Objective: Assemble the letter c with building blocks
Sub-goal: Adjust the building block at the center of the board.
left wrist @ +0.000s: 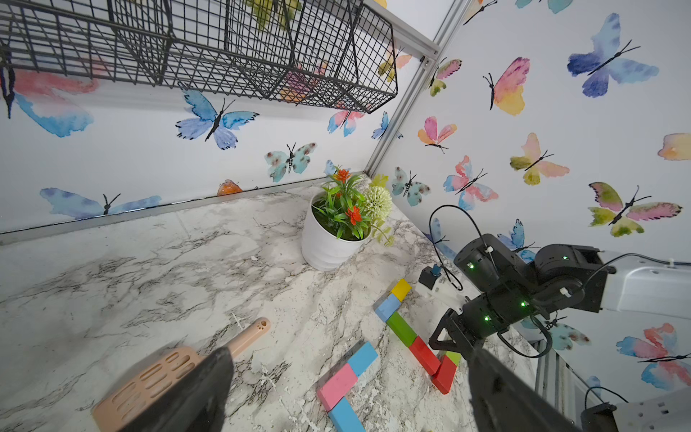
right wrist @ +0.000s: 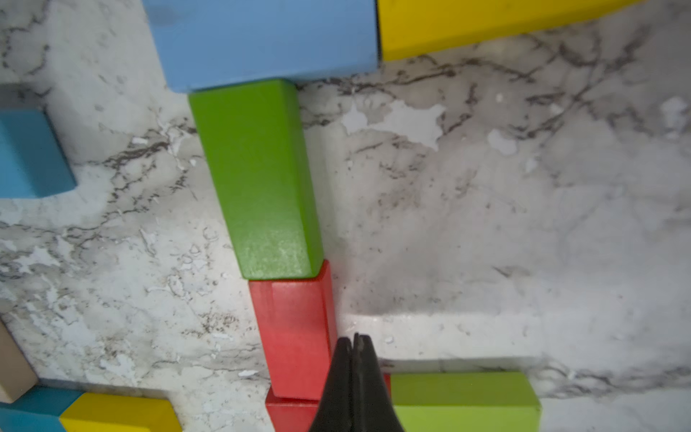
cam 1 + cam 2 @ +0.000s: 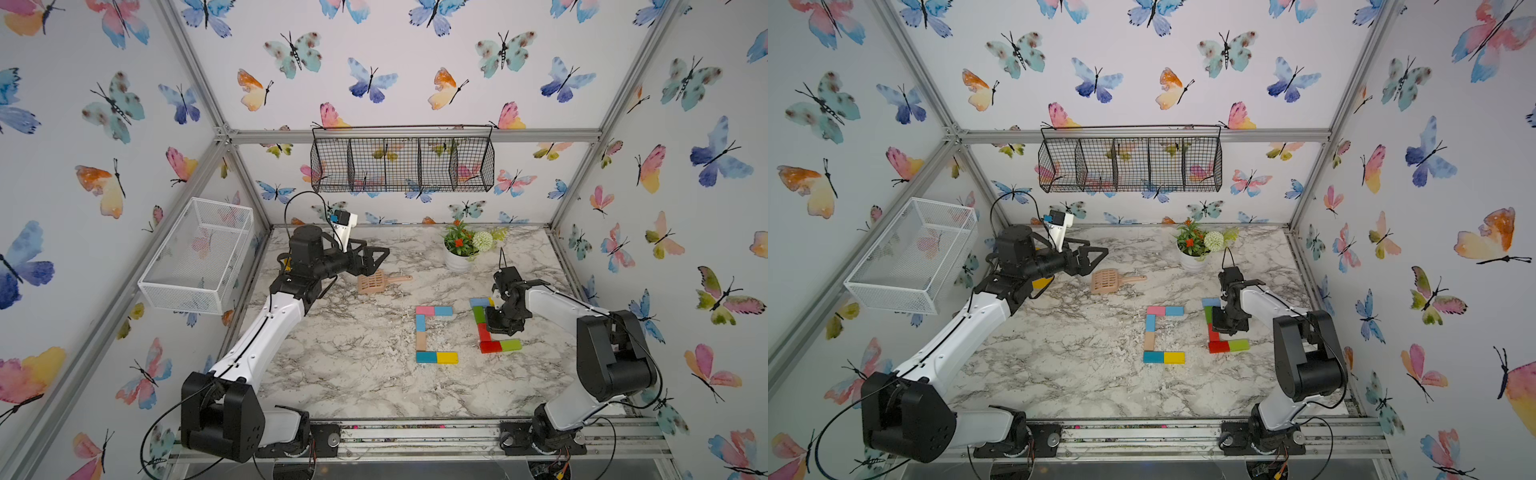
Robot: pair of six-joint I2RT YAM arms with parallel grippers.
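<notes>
Marble-patterned tabletop (image 3: 332,374), its print scuffed white in patches, carries the painted wooden blocks (image 3: 446,357) as two C shapes lying flat, side by side, right of centre. The middle C (image 3: 421,340) runs pink and light blue, light blue and tan, then teal and yellow. The right C (image 3: 490,347) runs light blue and yellow, green, red, then red and green. The right gripper (image 2: 353,348) stands over this C's hollow and hides part of its top and spine in both top views. Its wrist view shows the jaws pressed together on nothing, tips just beside the red spine block (image 2: 295,329); contact cannot be told. The left wrist view shows the yellow end block (image 1: 402,288) plainly, which the arm mostly covers from above. The left gripper (image 3: 376,259) hangs spread wide and empty above the slotted head of a tan plastic scoop (image 3: 374,283) at the back left. A ribbed white pot (image 3: 455,262) of flowers stands behind the right C. A black wire basket (image 3: 403,166) hangs on the back wall, a white mesh basket (image 3: 199,257) on the left wall.
</notes>
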